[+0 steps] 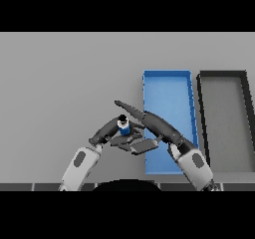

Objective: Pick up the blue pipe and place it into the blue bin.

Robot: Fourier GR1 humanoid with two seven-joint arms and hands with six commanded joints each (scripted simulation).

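The blue pipe is a short blue cylinder with a dark top, held in my left hand just left of the blue bin. My right hand reaches across the middle of the bin's left side. Its straight fingers pass just behind the pipe and its thumb lies in front, so the hand is open around the pipe. My left hand is curled around the pipe from the left.
A dark grey bin stands directly right of the blue bin. Both bins are long and run away from me. Bare grey table stretches to the left and far side.
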